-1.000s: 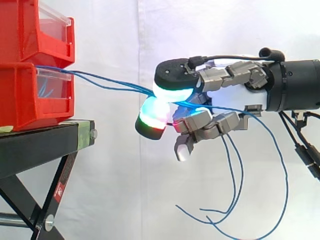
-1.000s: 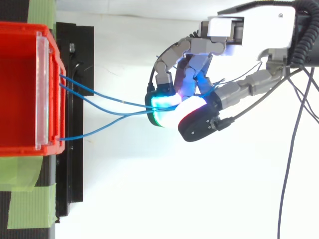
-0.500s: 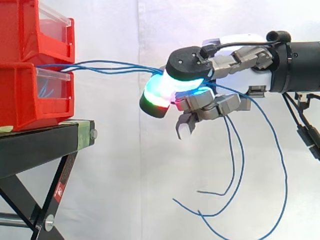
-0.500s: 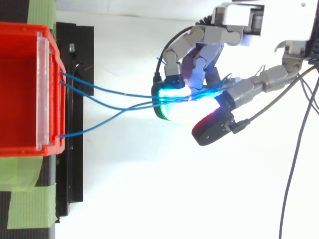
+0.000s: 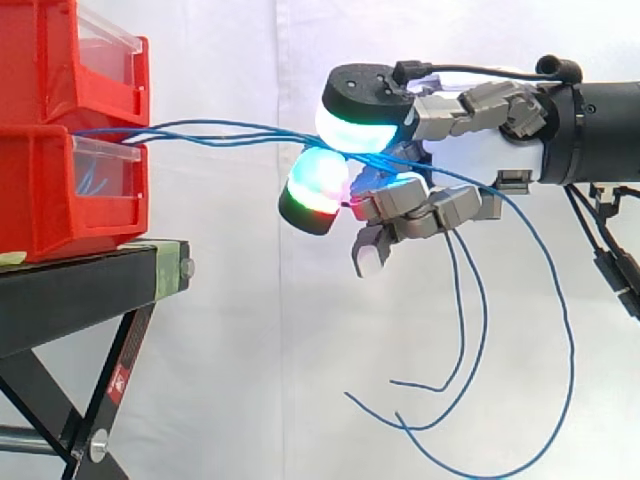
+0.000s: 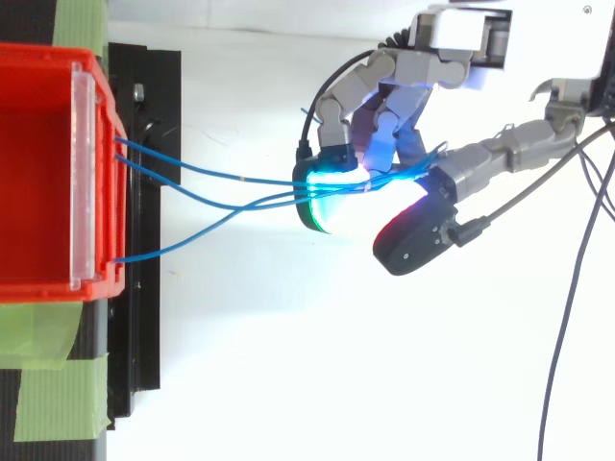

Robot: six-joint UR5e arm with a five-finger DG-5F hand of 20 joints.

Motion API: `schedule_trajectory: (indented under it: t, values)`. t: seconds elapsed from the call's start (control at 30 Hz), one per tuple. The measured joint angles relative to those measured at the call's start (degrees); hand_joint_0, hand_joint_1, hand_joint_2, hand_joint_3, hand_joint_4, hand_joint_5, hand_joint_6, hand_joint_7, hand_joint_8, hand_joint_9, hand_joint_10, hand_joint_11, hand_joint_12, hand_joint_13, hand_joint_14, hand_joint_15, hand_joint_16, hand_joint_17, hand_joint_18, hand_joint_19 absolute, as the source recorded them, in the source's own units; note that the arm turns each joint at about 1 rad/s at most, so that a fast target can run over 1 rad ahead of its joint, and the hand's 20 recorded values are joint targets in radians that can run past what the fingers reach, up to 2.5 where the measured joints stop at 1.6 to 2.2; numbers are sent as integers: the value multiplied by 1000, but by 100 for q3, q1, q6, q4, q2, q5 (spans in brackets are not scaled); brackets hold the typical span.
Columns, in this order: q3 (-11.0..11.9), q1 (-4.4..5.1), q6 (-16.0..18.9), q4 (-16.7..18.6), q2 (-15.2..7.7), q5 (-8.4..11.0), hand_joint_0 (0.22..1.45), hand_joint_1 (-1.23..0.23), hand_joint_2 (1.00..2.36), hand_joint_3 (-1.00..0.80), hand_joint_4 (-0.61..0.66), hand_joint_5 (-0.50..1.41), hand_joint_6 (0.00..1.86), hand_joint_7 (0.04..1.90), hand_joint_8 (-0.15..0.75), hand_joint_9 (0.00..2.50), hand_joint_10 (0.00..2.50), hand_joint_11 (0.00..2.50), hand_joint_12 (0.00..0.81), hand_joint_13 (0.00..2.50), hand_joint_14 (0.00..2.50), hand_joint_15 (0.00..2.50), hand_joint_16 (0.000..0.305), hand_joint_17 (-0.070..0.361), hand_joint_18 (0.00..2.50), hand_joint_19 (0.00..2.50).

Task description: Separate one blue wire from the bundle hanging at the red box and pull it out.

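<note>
Where the blue wires (image 5: pixel 220 132) (image 6: pixel 240 178) come out at the top front edge of the lower red bin (image 5: pixel 40 200), they run almost level and fairly straight across open air to the hand (image 5: pixel 480 150) (image 6: pixel 384 96), which is well clear of the bins on the right. Top view shows three strands leaving the bin front at separate spots and converging at the hand, so none is split off from the others. Fingers are curled, with the bundle lying across them. The thumb pad (image 5: pixel 360 125), glowing cyan, is raised above the strands and apart from the green and red glowing fingertip (image 5: pixel 315 185) below them. From above, the thumb is swung out to the side, off the wires. Can't tell how tightly the curled fingers grip. Behind the hand the strands drop in long slack loops, free ends (image 5: pixel 400 385) dangling low in front of the white curtain (image 5: pixel 230 350). Bins are stacked two high, upper red bin (image 5: pixel 40 60) on the lower, on the black stand (image 5: pixel 80 290) (image 6: pixel 144 317). Green tape (image 6: pixel 58 394) is on the stand beside the bin.
</note>
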Motion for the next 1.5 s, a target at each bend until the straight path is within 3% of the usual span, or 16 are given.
schedule_trajectory:
  t: [0.2, 0.3, 0.6, 0.87, 1.5]
  values:
    - [0, 4, -1, 1, 0, 17, 609, -552, 1006, -431, 237, -205, 809, 1036, 314, 1003, 447, 1623, 319, 1224, 786, 1492, 49, 111, 689, 763]
    - [-1, 3, 0, 10, -1, 119, 608, -555, 1006, -429, 242, -205, 808, 1044, 315, 1001, 443, 1633, 320, 1230, 781, 1488, 49, 111, 690, 762]
    - [-1, -1, -69, 103, -1, 672, 605, -562, 1007, -425, 243, -204, 807, 1048, 313, 1002, 436, 1638, 326, 1233, 781, 1487, 49, 111, 694, 760]
    - [-2, 18, -556, 501, -2, 1189, 619, -598, 1012, -377, 248, -204, 813, 1038, 318, 1005, 433, 1635, 319, 1235, 775, 1497, 49, 111, 697, 764]
    - [0, 43, -628, 571, 0, 1267, 649, -759, 1030, -74, 191, -214, 855, 1053, 302, 965, 530, 1673, 332, 1228, 739, 1551, 49, 110, 697, 768]
